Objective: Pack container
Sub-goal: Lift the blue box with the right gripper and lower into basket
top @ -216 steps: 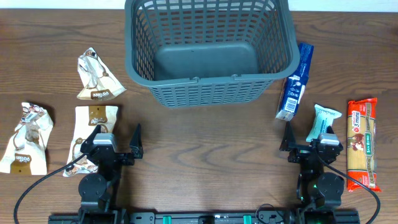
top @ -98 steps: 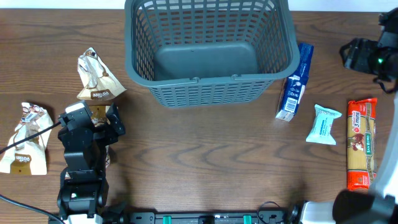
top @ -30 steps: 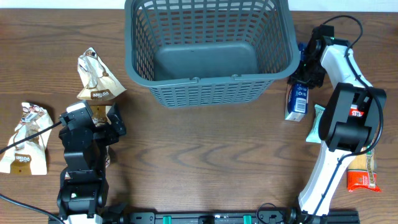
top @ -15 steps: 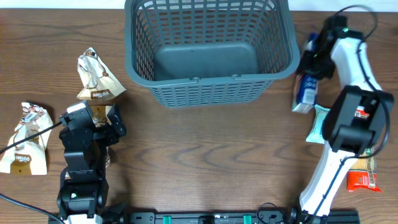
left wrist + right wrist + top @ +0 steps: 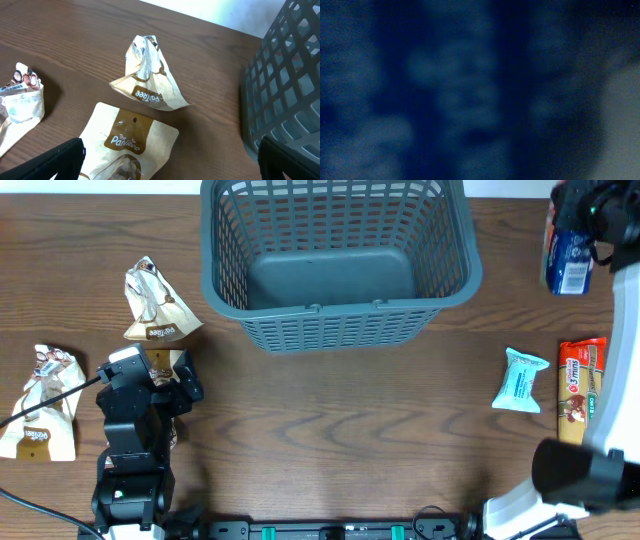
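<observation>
- Overhead: the container (image 5: 340,308) sat at the table's far middle. Partly cut off at the top-right corner, the right gripper (image 5: 588,208) gripped a raised blue carton (image 5: 570,260). The right arm hid the edge of a pasta packet (image 5: 575,395).
- Left wrist: the left gripper (image 5: 175,162) was spread wide and released above a brown-and-white pouch (image 5: 132,140). The frame cut off the container's lattice wall at right.
- Right wrist: only dark blue blur.

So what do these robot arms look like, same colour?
Not quite. The left arm is boxy and black with a white patch, a thin black cable and black fingers. The right arm shows a long white link and a rounded black joint.
</observation>
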{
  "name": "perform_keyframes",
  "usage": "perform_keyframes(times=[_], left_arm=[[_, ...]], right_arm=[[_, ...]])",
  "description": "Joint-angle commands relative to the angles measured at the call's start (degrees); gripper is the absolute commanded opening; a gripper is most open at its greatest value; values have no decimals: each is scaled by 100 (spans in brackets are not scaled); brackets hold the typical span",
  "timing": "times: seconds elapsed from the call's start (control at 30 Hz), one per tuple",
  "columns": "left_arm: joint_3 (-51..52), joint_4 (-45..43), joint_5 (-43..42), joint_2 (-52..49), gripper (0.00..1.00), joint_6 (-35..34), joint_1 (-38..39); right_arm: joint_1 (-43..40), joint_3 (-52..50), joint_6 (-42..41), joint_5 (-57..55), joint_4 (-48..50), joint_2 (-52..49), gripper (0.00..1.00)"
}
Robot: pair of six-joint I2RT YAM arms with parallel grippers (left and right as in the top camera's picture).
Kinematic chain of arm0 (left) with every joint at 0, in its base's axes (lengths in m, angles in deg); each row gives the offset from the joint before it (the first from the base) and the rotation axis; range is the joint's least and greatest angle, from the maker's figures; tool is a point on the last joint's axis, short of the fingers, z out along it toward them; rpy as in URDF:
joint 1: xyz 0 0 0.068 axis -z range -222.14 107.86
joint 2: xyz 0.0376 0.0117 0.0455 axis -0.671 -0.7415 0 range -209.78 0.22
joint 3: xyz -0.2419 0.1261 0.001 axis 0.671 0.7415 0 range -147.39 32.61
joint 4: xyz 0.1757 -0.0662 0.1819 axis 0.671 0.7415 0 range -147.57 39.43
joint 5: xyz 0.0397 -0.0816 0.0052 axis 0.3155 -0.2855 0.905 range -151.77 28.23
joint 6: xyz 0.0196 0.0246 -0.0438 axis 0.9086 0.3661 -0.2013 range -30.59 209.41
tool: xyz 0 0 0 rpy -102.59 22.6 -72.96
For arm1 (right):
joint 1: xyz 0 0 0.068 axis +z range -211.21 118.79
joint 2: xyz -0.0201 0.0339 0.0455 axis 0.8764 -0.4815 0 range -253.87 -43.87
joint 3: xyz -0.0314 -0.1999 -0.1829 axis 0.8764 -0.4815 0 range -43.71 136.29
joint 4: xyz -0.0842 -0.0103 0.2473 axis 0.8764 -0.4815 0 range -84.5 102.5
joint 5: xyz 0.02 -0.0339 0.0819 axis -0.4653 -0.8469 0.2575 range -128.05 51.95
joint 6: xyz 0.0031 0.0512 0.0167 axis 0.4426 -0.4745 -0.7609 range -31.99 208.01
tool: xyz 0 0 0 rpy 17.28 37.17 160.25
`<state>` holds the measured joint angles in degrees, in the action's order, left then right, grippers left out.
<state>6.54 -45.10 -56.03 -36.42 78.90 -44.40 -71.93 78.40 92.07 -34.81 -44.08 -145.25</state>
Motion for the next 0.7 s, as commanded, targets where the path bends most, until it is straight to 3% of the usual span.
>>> perform_keyframes(times=[0.0,0.27,0.47,0.67], left_arm=[[-170,15,-59,4,99,31,-31],[-170,15,-61,4,99,31,-31],[-170,15,-63,4,99,28,-28],[-170,57,-74,4,99,28,-28]], right_arm=[[474,90,1204,254,254,457,1],[1718,90,4288,2358,345,717,1],[2562,90,5379,2409,361,343,1],[2874,90,5648,2398,186,-498,1]])
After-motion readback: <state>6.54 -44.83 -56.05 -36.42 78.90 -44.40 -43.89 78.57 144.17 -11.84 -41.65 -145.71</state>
